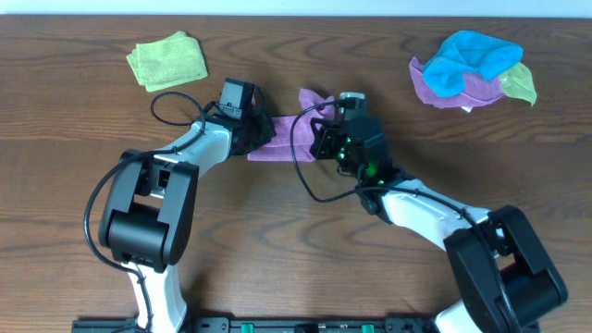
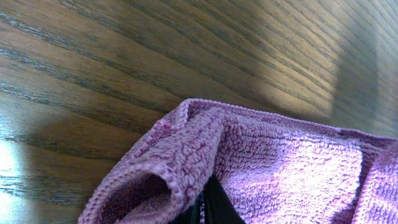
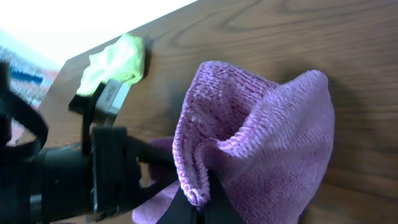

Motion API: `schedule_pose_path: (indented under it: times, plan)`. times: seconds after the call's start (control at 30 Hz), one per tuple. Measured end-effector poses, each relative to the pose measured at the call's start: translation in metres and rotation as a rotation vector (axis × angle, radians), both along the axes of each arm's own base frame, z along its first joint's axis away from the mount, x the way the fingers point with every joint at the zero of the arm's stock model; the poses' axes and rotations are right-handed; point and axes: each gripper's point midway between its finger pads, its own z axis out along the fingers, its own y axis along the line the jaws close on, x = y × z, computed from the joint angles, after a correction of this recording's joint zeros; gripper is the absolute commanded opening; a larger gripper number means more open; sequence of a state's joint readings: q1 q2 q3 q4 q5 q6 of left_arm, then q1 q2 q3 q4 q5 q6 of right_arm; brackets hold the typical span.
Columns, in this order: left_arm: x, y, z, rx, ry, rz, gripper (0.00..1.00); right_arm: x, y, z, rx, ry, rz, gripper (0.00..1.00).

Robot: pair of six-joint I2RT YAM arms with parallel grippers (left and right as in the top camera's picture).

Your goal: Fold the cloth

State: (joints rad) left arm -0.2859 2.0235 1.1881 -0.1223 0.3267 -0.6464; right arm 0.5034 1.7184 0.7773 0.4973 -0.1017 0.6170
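I've got both clamped on the orchid cloth [image 1: 280, 141], mid-tabletop [image 1: 277, 250]: left end effector [image 1: 252, 134] on one hem, right end effector [image 1: 322, 131] holding a corner raised. The pinches look shallow, so pulling the arms apart could slip a hem free. Fingertips are buried in pile, and grip depth is unclear.

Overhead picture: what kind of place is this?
Probably a robot lab: a left arm and right arm sit at a wooden table, holding the cloth, with a green cloth and a cloth pile nearby.
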Motion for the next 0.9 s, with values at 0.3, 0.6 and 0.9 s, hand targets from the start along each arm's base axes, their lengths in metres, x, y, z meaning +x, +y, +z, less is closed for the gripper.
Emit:
schedule_pose_path:
  times: [0.3, 0.6, 0.9]
  plan:
    - [0.0, 0.002, 0.0, -0.011, 0.0, -0.013, 0.06, -0.009, 0.024, 0.004, -0.05, 0.002, 0.077, 0.01]
    - [-0.001, 0.003, 0.002, 0.023, 0.024, -0.071, 0.06, 0.003, 0.038, 0.021, -0.066, -0.028, 0.102, 0.01]
    - [0.0, 0.024, 0.005, 0.081, 0.046, -0.087, 0.06, 0.002, 0.04, 0.01, -0.085, 0.0, 0.109, 0.01]
